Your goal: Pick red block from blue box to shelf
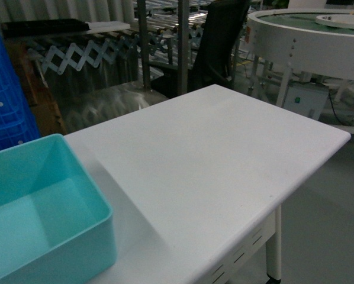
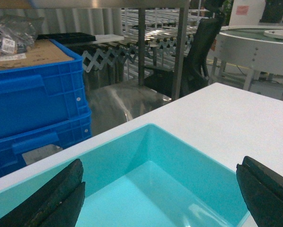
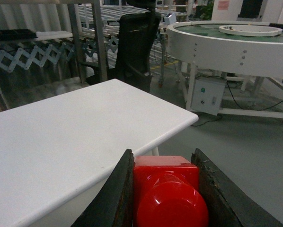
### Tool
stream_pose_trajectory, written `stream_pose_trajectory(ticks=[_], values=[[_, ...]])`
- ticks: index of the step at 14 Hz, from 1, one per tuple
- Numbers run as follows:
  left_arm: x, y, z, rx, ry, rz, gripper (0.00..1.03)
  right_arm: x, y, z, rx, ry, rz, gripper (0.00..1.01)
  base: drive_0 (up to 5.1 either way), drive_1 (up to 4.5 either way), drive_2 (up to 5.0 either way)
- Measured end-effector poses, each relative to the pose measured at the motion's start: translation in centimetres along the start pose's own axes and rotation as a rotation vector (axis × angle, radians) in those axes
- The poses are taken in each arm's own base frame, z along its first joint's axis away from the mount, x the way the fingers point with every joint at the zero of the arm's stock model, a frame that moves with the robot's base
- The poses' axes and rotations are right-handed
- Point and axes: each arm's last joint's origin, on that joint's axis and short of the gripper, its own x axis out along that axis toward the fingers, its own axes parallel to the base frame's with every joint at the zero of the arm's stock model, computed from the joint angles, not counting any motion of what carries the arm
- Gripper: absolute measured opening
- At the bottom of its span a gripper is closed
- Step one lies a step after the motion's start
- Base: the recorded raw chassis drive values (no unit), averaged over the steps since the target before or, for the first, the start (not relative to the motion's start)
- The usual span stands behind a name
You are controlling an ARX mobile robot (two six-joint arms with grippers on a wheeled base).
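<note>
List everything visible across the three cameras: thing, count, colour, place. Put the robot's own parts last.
red block: one, red, clamped between the right gripper's fingers, off the table's edge
blue box: one, turquoise, near-left corner of the table, nothing visible inside
table: one, white, in front of the robot
crates: two stacked, dark blue, left beyond the table
shelf: one, steel, behind the table
office chair: one, black, by the shelf
round conveyor: one, white, far right
left gripper: one, black, open above the blue box
right gripper: one, black, shut on the red block

red block [image 3: 166,189]: clamped, stud visible | blue box [image 1: 76,177]: on table corner
</note>
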Motion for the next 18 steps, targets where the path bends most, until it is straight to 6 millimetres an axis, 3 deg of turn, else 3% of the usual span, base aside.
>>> stream_pose_trajectory(ticks=[18], values=[[0.00,0.00,0.00,0.000,0.000,0.000,0.98,0.00,0.00,0.00,0.000,0.000,0.000,0.28,-1.6,-1.64,-1.6]])
